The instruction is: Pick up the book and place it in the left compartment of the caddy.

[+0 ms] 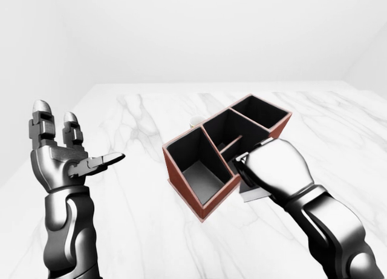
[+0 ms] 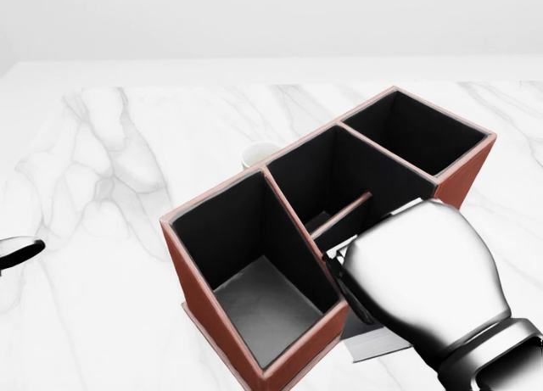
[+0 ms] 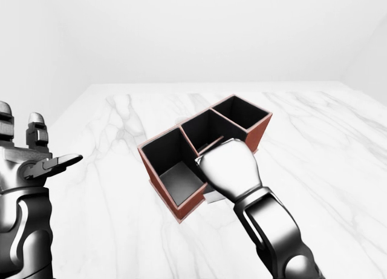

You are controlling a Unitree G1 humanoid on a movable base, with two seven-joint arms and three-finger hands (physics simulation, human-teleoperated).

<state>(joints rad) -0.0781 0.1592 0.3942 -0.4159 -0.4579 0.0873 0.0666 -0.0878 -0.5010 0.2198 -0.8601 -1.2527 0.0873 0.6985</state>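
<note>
The left hand (image 1: 66, 158) is raised at the left of the left-eye view, well apart from the caddy, with its fingers spread apart and holding nothing. The red-brown caddy (image 2: 208, 310) stands on the white marble table (image 2: 102, 170), its left compartment (image 2: 254, 302) open with a bare grey floor, and a white cup (image 2: 257, 153) shows just beyond its far wall. The right hand (image 2: 420, 281) hangs over the caddy's near right edge with the pale book (image 2: 377, 342) showing just under it; its finger closure cannot be determined because its back hides the fingers.
</note>
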